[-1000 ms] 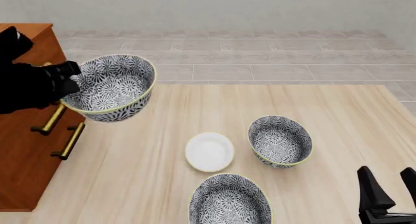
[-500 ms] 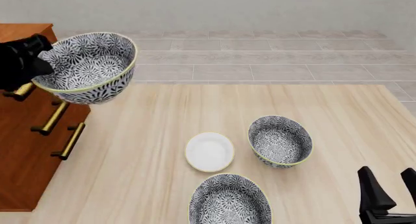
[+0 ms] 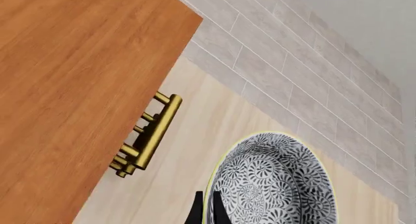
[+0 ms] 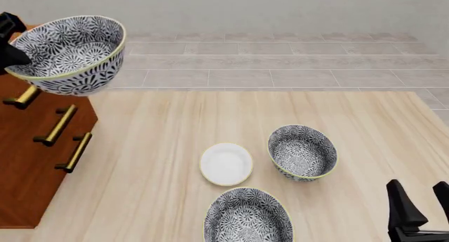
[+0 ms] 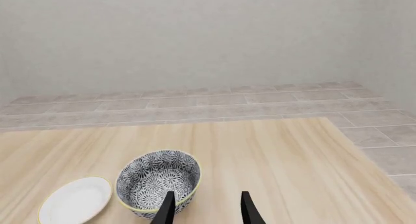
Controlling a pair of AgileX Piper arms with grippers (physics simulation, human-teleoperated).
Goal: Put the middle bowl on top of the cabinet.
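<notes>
The middle bowl (image 4: 70,52), dark floral with a pale yellow-green rim, hangs in the air at the far left, above the front top edge of the cabinet (image 4: 28,147). My left gripper (image 4: 12,51) is shut on the bowl's rim, and most of the arm is out of frame. In the left wrist view the fingers (image 3: 217,210) pinch the rim of the bowl (image 3: 273,180) beside the cabinet's top (image 3: 65,87) and its brass handles (image 3: 146,136). My right gripper (image 4: 421,205) stands open and empty at the near right corner, also shown open in its own wrist view (image 5: 206,212).
Two matching floral bowls rest on the table, one at the centre right (image 4: 303,151) and one at the front edge (image 4: 247,215). A small white dish (image 4: 226,163) lies between them. The right wrist view shows a bowl (image 5: 158,182) and the dish (image 5: 75,199).
The left gripper has carried the bowl upward and further left, from beside the cabinet's handles to above its top front edge. The right arm has not moved.
</notes>
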